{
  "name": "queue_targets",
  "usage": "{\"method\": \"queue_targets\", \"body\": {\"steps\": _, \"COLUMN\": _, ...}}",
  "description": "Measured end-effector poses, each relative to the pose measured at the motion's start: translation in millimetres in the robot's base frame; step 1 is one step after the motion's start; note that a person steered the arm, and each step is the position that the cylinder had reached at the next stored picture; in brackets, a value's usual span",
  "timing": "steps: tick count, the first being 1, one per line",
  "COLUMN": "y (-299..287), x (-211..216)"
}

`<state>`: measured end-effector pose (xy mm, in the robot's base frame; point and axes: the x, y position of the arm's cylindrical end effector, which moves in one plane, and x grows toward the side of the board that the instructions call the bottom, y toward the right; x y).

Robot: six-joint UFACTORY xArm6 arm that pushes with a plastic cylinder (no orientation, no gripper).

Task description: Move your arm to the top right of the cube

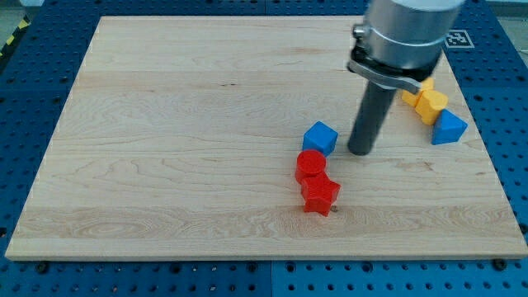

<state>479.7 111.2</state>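
Observation:
A blue cube (320, 138) sits on the wooden board (181, 140), right of the middle. My tip (360, 152) rests on the board just to the right of the cube, a small gap apart. A red cylinder (311, 165) lies right below the cube, touching a red star-shaped block (320, 195) beneath it.
At the view's right, a yellow block (426, 101) lies partly hidden behind the arm's body (404, 37), with a blue triangular block (448, 129) beside it near the board's right edge. A blue pegboard table (33, 74) surrounds the board.

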Motion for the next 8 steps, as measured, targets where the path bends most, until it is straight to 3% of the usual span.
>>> {"method": "queue_targets", "body": {"steps": 2, "y": -11.0, "x": -5.5}}
{"method": "queue_targets", "body": {"steps": 5, "y": 4.6, "x": -65.7}}
{"method": "queue_targets", "body": {"steps": 8, "y": -4.7, "x": -65.7}}
